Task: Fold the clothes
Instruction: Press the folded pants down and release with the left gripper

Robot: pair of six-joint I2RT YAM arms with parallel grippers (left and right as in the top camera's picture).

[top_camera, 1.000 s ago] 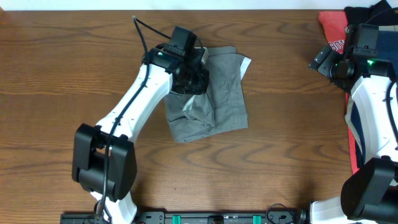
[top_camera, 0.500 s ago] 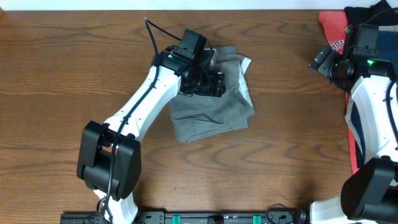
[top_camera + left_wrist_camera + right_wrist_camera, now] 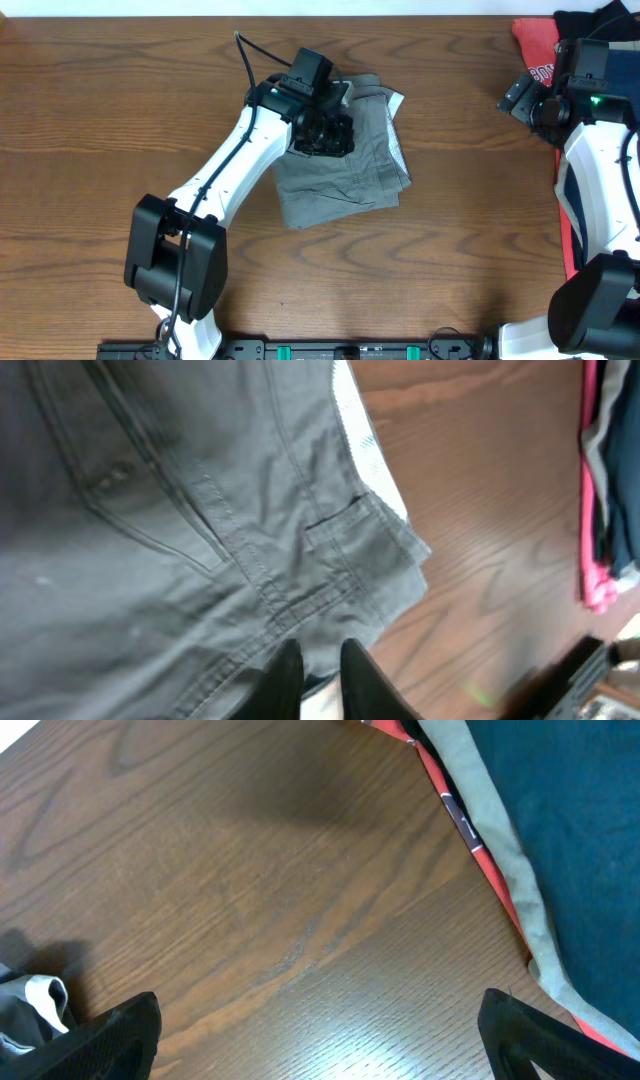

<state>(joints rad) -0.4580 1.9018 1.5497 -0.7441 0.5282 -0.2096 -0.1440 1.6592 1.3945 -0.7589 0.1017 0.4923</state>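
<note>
So at this point the grey shorts (image 3: 345, 170) were lying in a rumpled, roughly folded bundle on the wooden table (image 3: 100, 90), a bit left of the middle and toward the far edge. My left gripper (image 3: 325, 135) was moving above their upper-left part. On the left wrist cam the two black fingers (image 3: 365, 680) were pretty much together, just a sliver between them. They hung in the air above the shorts, with a bit of white inner lining (image 3: 375, 460) poking out along the edge. Honestly couldn't tell if any cloth was actually pinched in there.

The right gripper (image 3: 320, 1015) was way over on the right with its fingers spread wide apart and only bare wood between them. It hung just beside the pile of other clothes: a coral-red garment (image 3: 535, 45) with white print, a black garment (image 3: 600, 18) behind it, and a navy piece (image 3: 570, 200) partly under the right arm (image 3: 600, 170). That pile was well apart from the shorts.
</note>
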